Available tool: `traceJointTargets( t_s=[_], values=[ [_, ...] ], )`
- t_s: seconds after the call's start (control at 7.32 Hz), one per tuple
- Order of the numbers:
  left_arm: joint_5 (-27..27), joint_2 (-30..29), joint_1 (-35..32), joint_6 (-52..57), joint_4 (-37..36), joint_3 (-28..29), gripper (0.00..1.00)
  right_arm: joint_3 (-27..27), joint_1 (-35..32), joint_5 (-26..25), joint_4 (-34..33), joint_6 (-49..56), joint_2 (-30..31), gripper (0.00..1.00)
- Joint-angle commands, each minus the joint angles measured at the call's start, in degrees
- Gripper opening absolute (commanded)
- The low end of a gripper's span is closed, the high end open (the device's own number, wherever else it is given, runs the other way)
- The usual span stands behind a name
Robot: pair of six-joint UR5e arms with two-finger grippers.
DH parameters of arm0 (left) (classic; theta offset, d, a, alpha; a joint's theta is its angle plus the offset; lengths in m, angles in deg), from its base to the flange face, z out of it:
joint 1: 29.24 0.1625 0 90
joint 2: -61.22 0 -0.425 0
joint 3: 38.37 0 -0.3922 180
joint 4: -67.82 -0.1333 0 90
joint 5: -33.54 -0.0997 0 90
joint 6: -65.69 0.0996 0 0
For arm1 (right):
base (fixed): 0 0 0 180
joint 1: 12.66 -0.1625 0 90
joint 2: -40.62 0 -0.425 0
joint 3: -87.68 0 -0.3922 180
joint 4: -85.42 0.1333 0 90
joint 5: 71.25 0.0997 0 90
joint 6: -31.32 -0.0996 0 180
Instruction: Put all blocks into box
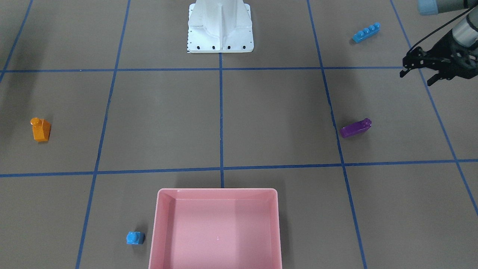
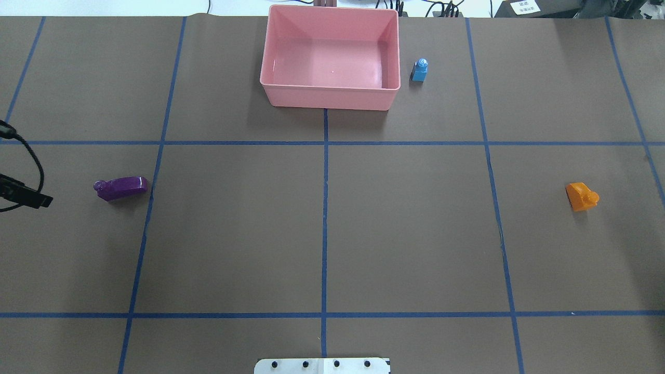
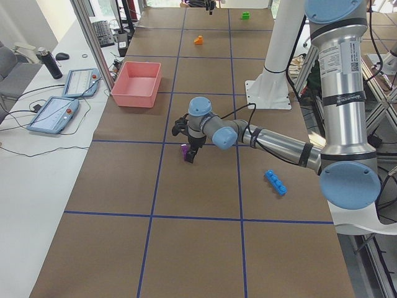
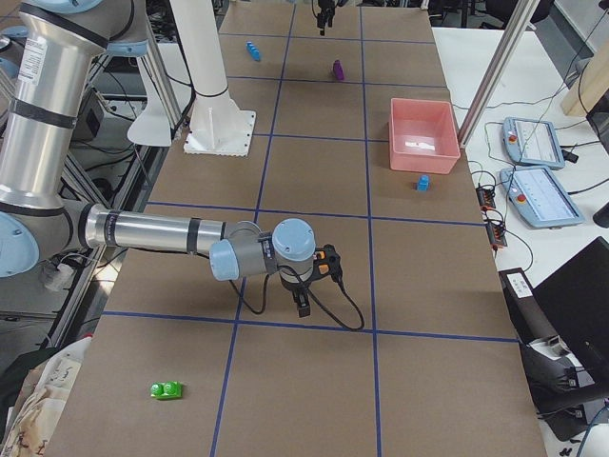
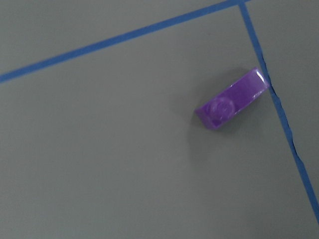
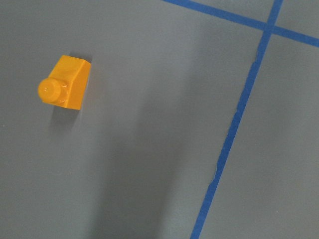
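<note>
My left claw [image 1: 417, 76], open and empty, hovers near the purple block [image 1: 355, 129] to line up a grasp. My right claw [image 4: 303, 303] is open.

Pink box [image 2: 330, 98] sits at the far centre, upright and open, nothing inside it. Just off its right wall, close but apart, stands the small blue single-stud brick [image 2: 420, 71], stud up. Out on the left lies the purple sloped brick [image 2: 122, 187], its stud at the left end. Opposite it, well out on the right, is the orange brick [image 2: 581, 196], alone. The long blue four-stud bar [image 1: 366, 33] lies near left, studs up. The green two-stud brick [image 4: 166, 389] sits at the near right end, well apart from the rest.
</note>
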Motion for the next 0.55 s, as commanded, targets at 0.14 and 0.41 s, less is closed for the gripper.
traceJointTargets(
  t_s=[0.14, 0.41],
  values=[
    [-4.8, -10.5, 3.4, 13.4, 0.6, 9.3, 0.99, 5.6, 4.1, 0.2, 0.0, 0.0, -5.2, 1.0],
    [-4.7, -12.9, 6.5, 14.0, 0.6, 12.5, 0.98, 6.1, 5.6, 0.2, 0.1, 0.0, -5.8, 1.0]
  ],
)
